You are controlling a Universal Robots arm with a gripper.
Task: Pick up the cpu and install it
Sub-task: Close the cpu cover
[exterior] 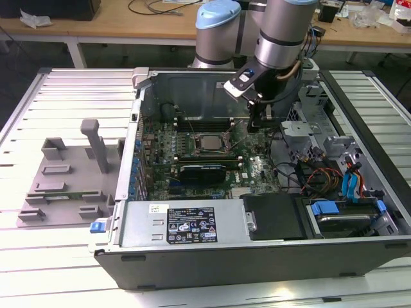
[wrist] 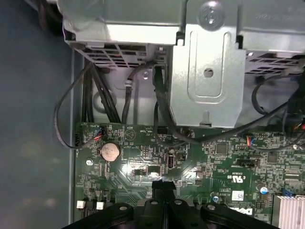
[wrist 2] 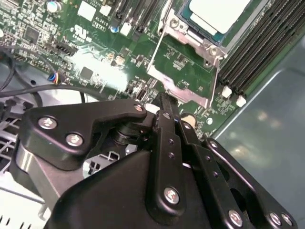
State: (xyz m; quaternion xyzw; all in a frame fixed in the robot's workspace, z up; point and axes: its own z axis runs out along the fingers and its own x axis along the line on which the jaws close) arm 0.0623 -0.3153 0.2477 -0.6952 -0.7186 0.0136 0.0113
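Silvery on top and thinly rimmed in green, the cpu [wrist 2: 217,14] lying flat inside the metal frame of the socket [wrist 2: 186,38] on the green motherboard [wrist 2: 71,47]. In the exterior view, the same cpu [exterior: 209,142] near the middle of the board inside the open computer case [exterior: 212,256], just behind the long black expansion card [exterior: 202,172]. Rows of dark memory slots [wrist 2: 252,57] close alongside the socket.

Black gripper [exterior: 257,125] low over the board, toward the exterior view's right of the cpu and apart from it. In the second wrist view, gripper [wrist 2: 164,100] tip close to a corner of the socket frame; contact there impossible to judge. Fingers [wrist 2: 167,143] pressed together, nothing clamped between them.

In the first wrist view, gripper [wrist: 163,185] tip above the board, with a round coin cell battery [wrist: 110,151] nearby. Beyond that, black cables [wrist: 159,109] running out from under a grey metal drive cage [wrist: 205,71].

Under the case, a pale slatted bench [exterior: 38,269]. On it, at the exterior view's left of the case, a grey plastic fixture [exterior: 64,179] with an upright post.
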